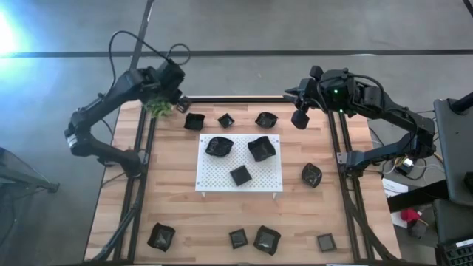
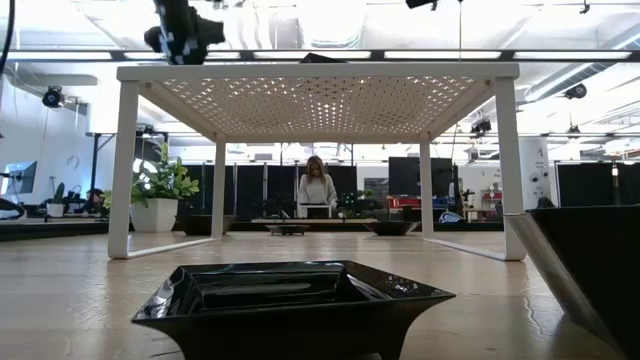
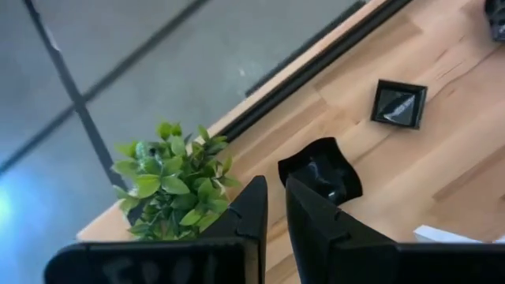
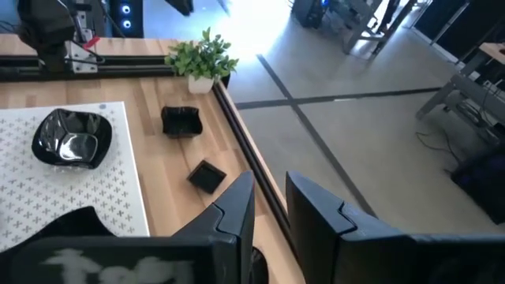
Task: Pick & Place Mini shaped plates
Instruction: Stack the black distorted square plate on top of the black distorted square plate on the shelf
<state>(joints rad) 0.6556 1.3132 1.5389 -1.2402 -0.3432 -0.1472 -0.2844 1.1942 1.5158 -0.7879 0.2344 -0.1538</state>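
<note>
On the table seen from above, a white board [image 1: 239,164] sits at the centre carrying three small black plates [image 1: 219,146], with three more in a row just beyond it toward twelve o'clock, one off its edge at about four o'clock [image 1: 311,175], and four along the near edge at six o'clock. The left gripper [image 1: 179,102] hovers at about eleven o'clock beside a small green plant [image 1: 158,107], and the right gripper [image 1: 300,118] hangs at about one o'clock near the far row; neither touches a plate. From table height, a square black plate [image 2: 290,300] fills the foreground at six o'clock, its flared glossy rim standing clear of the wood, with the board raised on legs behind it. In the left wrist view the fingers [image 3: 251,209] stand a narrow gap apart and hold nothing, with a wavy-edged plate [image 3: 319,170] just ahead of them and a square one [image 3: 398,104] farther off. In the right wrist view the fingers [image 4: 233,207] are likewise slightly parted and empty. The plates look light, stiff and probably brittle, and their shine suggests a slippery surface; the upturned rim seems the best hold, one finger inside and one outside.
</note>
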